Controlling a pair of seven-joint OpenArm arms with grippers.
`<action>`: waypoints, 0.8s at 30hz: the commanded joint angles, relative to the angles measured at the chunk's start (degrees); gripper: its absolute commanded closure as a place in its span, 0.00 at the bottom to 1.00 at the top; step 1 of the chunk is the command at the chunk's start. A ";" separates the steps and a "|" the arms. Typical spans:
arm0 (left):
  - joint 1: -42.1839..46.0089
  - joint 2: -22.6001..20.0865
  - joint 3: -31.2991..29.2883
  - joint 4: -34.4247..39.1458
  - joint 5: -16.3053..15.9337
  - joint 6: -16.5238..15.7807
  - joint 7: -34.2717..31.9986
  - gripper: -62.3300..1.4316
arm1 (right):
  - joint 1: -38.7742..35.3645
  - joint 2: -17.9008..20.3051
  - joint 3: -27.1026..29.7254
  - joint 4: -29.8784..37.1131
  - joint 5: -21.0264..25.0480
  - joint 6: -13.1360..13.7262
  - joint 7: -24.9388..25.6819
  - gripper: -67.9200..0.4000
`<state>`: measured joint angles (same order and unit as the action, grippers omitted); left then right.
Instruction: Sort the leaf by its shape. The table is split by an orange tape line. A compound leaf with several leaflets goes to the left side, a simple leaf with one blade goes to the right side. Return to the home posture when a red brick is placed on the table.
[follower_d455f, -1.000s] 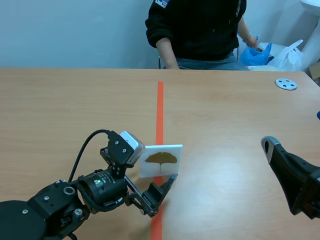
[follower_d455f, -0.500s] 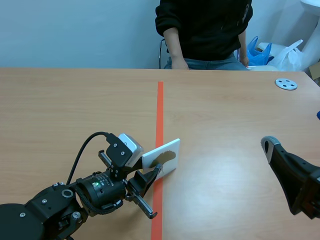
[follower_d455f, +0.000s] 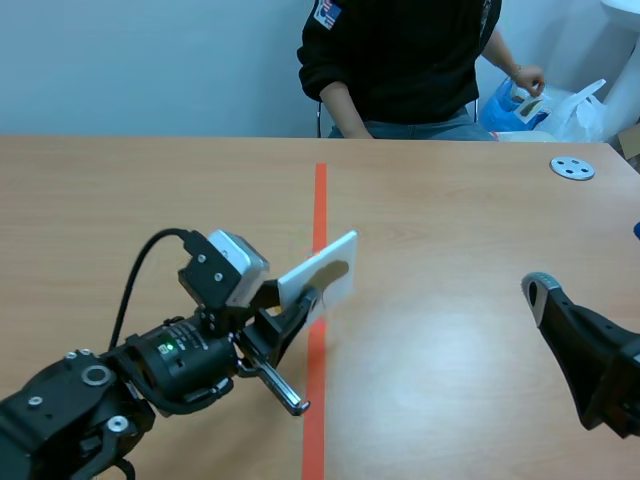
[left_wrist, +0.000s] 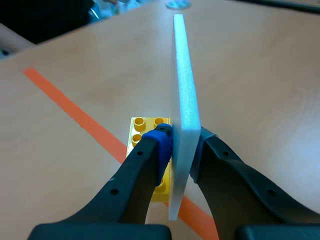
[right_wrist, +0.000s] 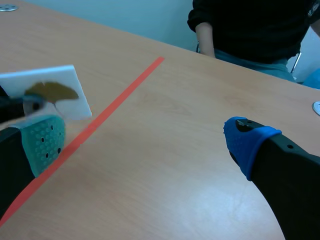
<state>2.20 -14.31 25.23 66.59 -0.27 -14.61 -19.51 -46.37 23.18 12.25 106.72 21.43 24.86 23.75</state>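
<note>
So the left arm has come up and pulled back a bit, and the white card (follower_d455f: 328, 268) has gone with it. It was standing low on the orange tape line (follower_d455f: 319, 205), and now it's off the table (follower_d455f: 450, 230) and leaning over.

The left gripper (left_wrist: 182, 144) is clamped on the card's lower end, with the rest of the card sticking out ahead of the fingers. The leaf (right_wrist: 50, 91) printed on it is a single fan-shaped blade, so I reckon it belongs on the right side.

The right gripper (right_wrist: 145, 145) sits low with its fingers spread wide and nothing between them, well away from the card.

What worries me:
- The pinch is only at one end of a thin, stiff card, so a quick swing could make it pivot or slide out of the pads.
- A yellow brick (left_wrist: 148, 131) sits right under and beside the left gripper's fingers. I can't tell if it's stuck to the card or loose on the table. If it's loose, a low move could knock it.
- The card hangs about over the tape, so letting go early could leave it on the line.
</note>
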 joint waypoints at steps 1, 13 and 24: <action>0.09 -1.20 -2.64 2.91 -2.64 0.33 0.31 0.92 | 0.50 -0.02 0.61 0.20 0.63 0.02 1.25 0.00; 0.61 -5.90 -21.92 7.23 -17.40 4.90 7.63 0.91 | 0.52 0.00 0.61 0.20 0.66 0.02 1.27 0.00; -7.61 -8.92 -24.17 -5.81 -20.15 7.87 7.48 0.91 | 0.55 0.00 0.61 0.20 0.66 0.02 1.31 0.00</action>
<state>-3.60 -23.16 0.80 60.90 -19.99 -6.83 -10.92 -46.37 23.18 12.25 106.72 21.43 24.86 23.94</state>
